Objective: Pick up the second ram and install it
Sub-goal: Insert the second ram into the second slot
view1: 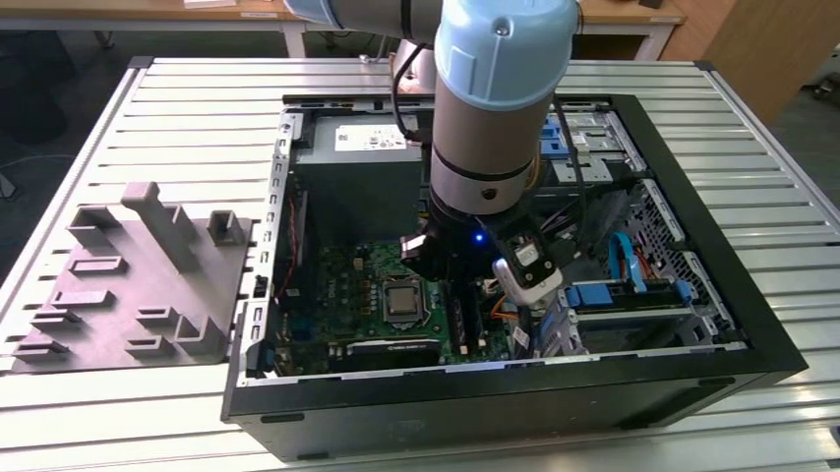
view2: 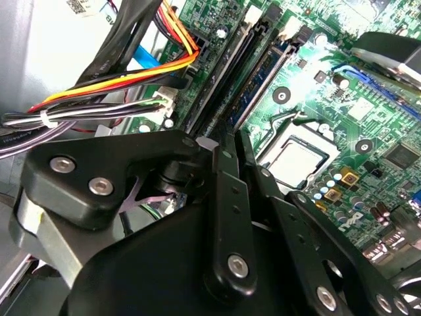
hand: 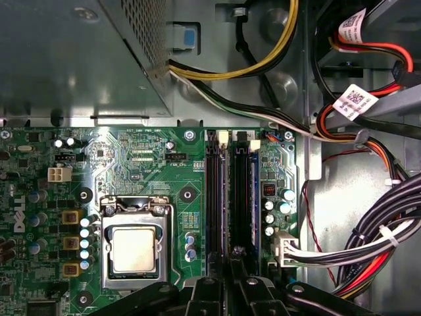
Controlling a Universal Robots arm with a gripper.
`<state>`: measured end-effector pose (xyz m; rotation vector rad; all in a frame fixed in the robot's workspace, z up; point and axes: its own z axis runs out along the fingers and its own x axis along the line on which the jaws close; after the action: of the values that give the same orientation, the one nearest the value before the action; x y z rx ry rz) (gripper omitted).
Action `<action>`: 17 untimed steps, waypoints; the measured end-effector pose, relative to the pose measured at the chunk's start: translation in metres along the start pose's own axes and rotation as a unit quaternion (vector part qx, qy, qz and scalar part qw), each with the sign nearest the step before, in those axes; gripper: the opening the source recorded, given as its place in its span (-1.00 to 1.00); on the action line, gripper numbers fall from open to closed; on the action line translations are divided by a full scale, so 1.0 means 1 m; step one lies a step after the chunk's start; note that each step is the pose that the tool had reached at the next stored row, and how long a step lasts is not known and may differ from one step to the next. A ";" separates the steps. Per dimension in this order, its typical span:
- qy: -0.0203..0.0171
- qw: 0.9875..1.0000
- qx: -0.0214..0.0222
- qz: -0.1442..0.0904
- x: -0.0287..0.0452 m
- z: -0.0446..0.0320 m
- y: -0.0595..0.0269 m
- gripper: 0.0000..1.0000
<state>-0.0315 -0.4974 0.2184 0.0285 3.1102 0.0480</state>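
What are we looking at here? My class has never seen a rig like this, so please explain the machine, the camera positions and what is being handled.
A robot arm reaches into an open computer case lying on a slatted metal table, beside a grey moulded holder. The exterior view looks from off the arm; both wrist views ride on it, looking at the green motherboard. Its jaws hang over the long memory slots, next to the processor socket. Whether they grip a memory stick cannot be told.
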 end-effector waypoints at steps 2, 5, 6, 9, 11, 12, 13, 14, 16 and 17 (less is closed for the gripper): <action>0.000 1.000 0.000 0.000 -0.0001 -0.0018 0.0001 -0.62; 0.000 1.000 0.000 0.000 -0.0002 -0.0063 0.0004 -0.62; 0.000 1.000 0.000 0.000 -0.0002 -0.0084 0.0006 -0.62; 0.000 1.000 0.000 0.000 -0.0005 -0.0171 0.0012 -0.62; 0.000 1.000 0.000 0.000 -0.0007 -0.0233 0.0016 -0.62; 0.000 1.000 0.000 0.000 -0.0008 -0.0261 0.0017 -0.62; 0.000 1.000 0.000 0.000 -0.0008 -0.0287 0.0018 -0.62; 0.000 1.000 0.000 0.000 -0.0009 -0.0308 0.0019 -0.62; 0.000 1.000 0.000 0.000 -0.0010 -0.0342 0.0020 -0.62; 0.000 1.000 0.000 0.000 -0.0010 -0.0351 0.0020 -0.62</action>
<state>-0.0316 -0.4965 0.2536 0.0286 3.1100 0.0478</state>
